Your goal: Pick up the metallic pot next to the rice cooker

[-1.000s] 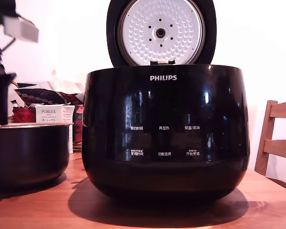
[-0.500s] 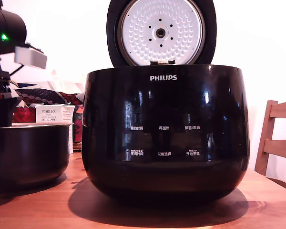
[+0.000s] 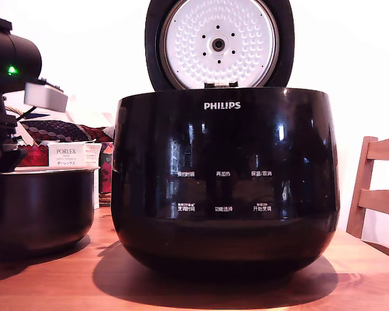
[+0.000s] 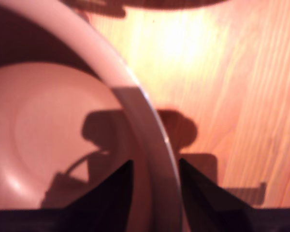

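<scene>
**Jaws straddle the pot rim**

At the lower left of the exterior view, the metallic pot (image 3: 42, 207) stands on the wooden tabletop (image 3: 201, 291) just beside the open rice cooker (image 3: 223, 178). In the wrist view, the gripper (image 4: 154, 181) has its jaws spread, one inside and one outside the pale rim (image 4: 135, 111), not clenched on it.

Low tabletop view; wrist perhaps downward.

wooden table (image 3: 376, 285); rice cooker (image 3: 223, 181), metallic pot (image 3: 42, 207)
</scene>
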Tool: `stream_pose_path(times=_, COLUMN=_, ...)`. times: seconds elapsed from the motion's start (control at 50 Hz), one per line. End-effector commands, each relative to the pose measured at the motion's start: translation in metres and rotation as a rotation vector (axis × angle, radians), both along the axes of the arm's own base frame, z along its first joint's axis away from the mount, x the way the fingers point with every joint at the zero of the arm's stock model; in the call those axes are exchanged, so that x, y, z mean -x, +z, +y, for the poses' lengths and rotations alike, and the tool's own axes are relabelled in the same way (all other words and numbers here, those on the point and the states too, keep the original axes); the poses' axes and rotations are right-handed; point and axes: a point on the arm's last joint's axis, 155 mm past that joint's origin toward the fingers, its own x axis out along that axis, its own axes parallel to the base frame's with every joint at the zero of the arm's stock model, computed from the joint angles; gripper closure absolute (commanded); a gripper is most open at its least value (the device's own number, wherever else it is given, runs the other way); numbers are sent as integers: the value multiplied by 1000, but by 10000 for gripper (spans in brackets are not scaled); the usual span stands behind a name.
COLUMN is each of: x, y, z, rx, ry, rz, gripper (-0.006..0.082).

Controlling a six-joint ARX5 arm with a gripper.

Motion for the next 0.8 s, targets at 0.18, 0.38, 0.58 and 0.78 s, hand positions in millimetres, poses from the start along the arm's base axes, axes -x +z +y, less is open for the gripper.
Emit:
stream_pose_path(times=0.18, x=10, y=-1, z=4, rx=-23, ry=-4, rz=37, gripper=467)
stream_pose_path(times=0.38, x=6, y=6, z=0, rx=-12, ry=0, rz=27, gripper=401)
stream_pose_path(times=0.58, x=-4, y=21, z=-7, rx=-1, ry=5, rz=-2, gripper=402)
stream_pose_path(times=0.78, x=-2, y=23, z=-6, rx=-4, ry=4, rz=10, gripper=404)
